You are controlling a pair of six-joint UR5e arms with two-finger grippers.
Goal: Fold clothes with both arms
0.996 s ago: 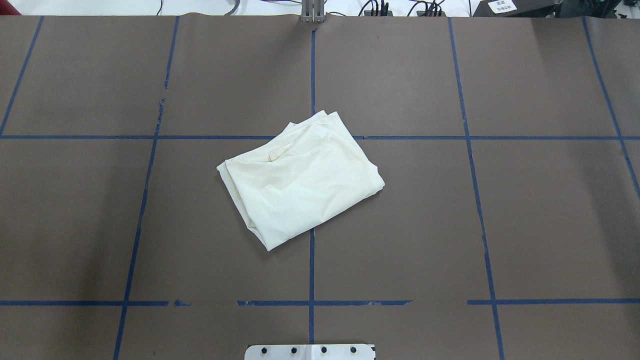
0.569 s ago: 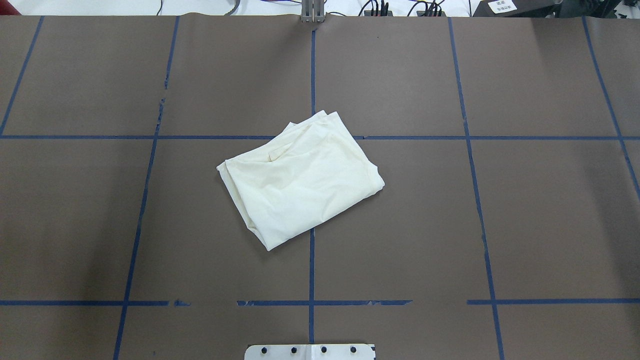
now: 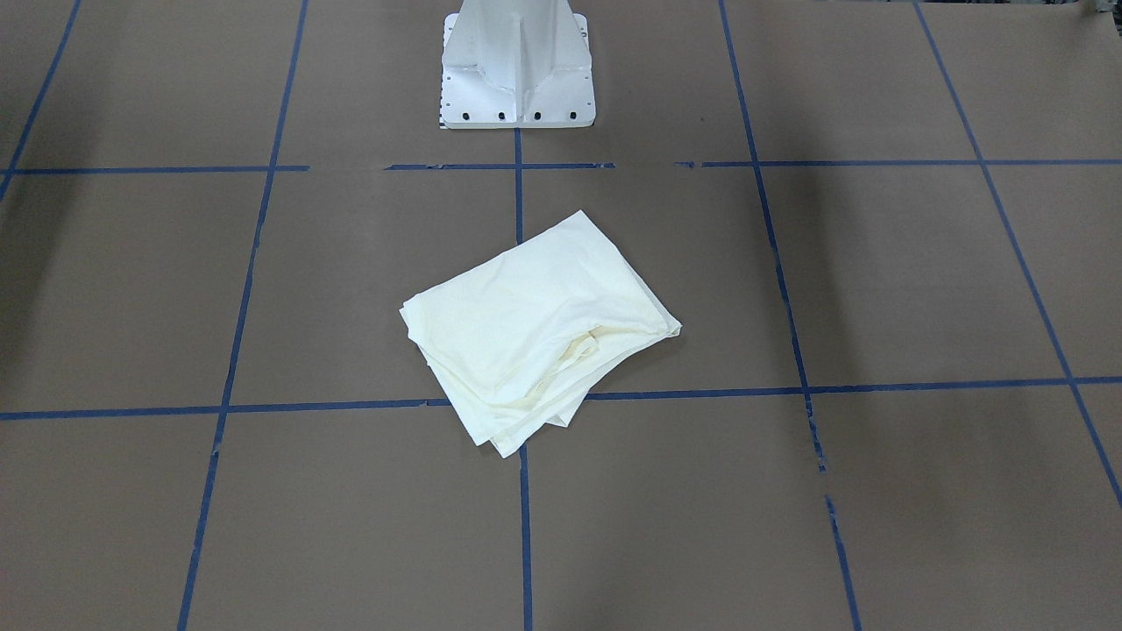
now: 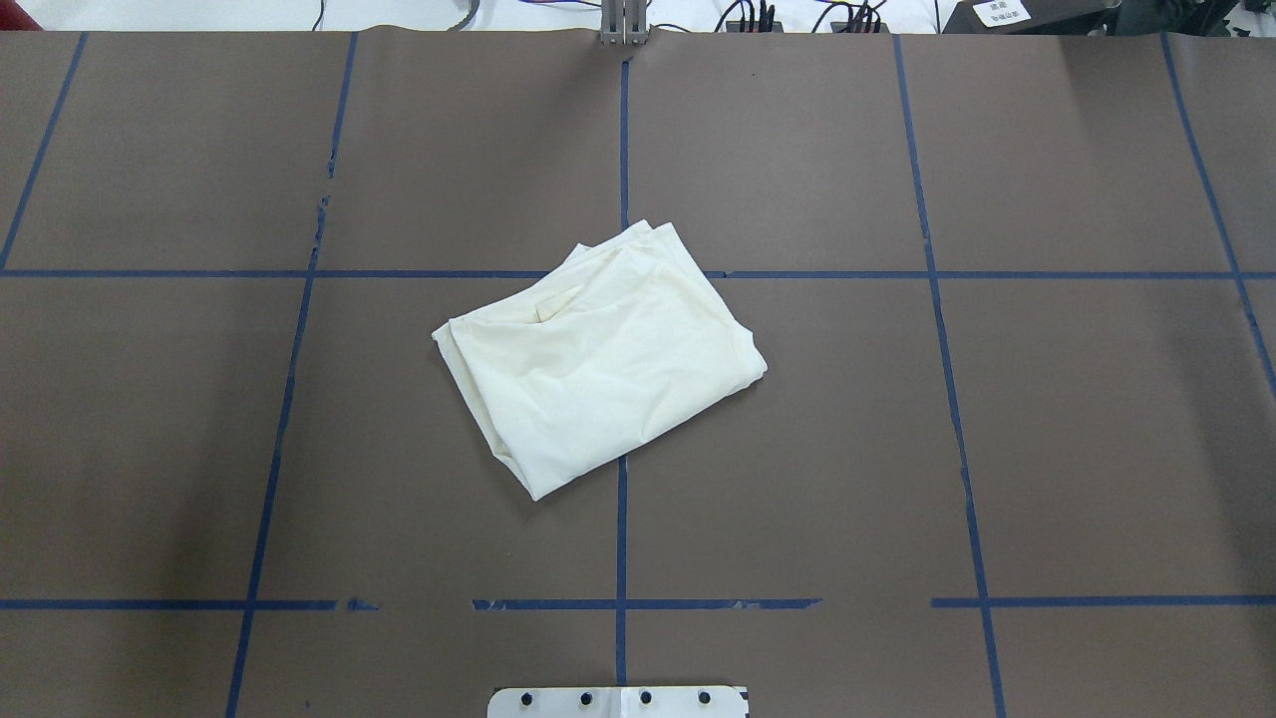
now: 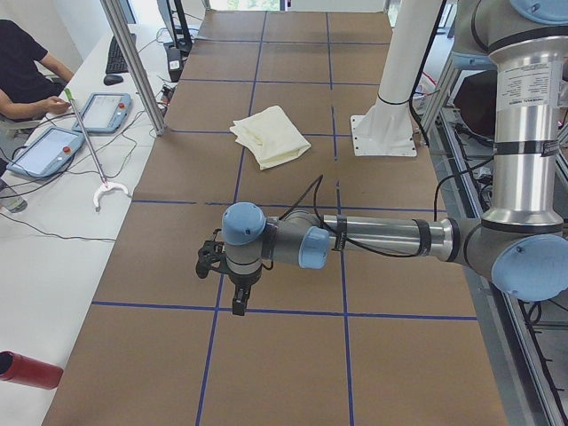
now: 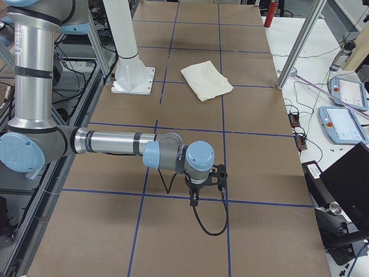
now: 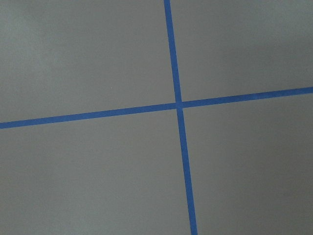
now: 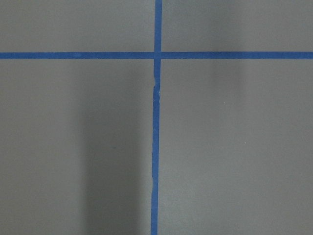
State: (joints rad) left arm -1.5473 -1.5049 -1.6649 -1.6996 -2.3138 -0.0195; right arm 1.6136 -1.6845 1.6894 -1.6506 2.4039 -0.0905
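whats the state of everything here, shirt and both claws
shirt: folded into a bundle, plain side up, untouched on the table
left claw: over bare table, far from the shirt, open or shut cannot tell
right claw: over bare table too, cannot tell

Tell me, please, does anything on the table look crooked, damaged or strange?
The folded shirt lies rotated against the blue tape grid, and its layers stick out unevenly at the edge far from the robot. The tape line nearest the robot is torn, with gaps. Nothing else stands out.
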